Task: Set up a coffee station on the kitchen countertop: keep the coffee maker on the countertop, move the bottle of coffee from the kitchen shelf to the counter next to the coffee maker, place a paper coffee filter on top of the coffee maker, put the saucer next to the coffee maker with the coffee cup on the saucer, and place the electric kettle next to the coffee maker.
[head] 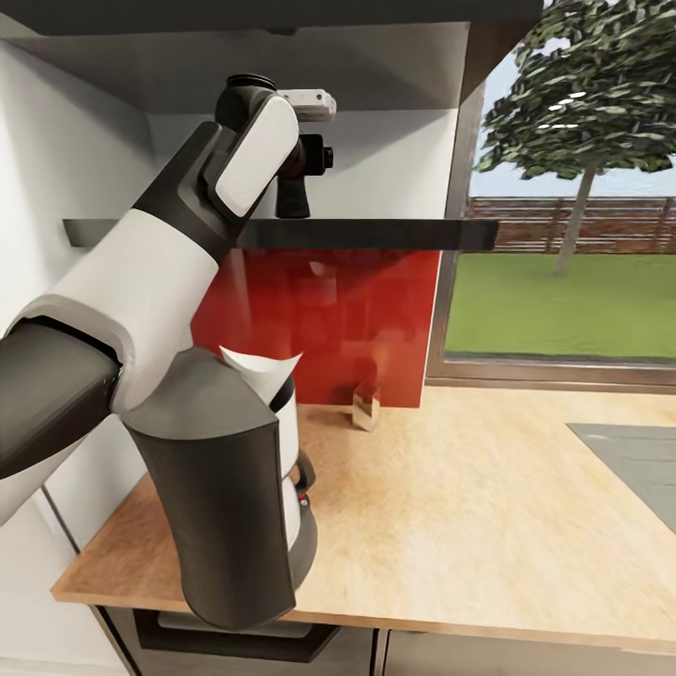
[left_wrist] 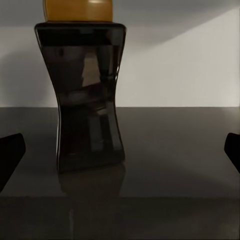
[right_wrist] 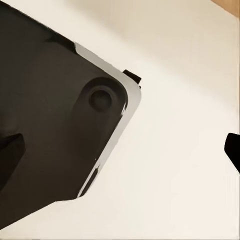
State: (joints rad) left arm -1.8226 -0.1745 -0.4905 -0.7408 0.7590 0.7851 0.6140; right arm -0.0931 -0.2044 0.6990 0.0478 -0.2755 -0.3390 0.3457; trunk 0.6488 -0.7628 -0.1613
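A light wood worktop point(head: 488, 507) is seen beneath a black shelf point(head: 376, 233), backed by a red panel point(head: 366, 319) beside a window point(head: 573, 188). The coffee maker point(head: 235, 498) stands at the worktop's left end. On the shelf, the jar point(left_wrist: 89, 100) stands ahead of the left claw point(left_wrist: 120, 155), spread wide, gripping nothing. The right claw point(right_wrist: 120, 155) is likewise spread, empty.

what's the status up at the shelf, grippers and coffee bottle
Left gripper open, level with the kitchen shelf. Bottle of coffee upright on shelf, ahead between the fingers, not yet gripped. Right gripper open, idle. Nothing in the way.
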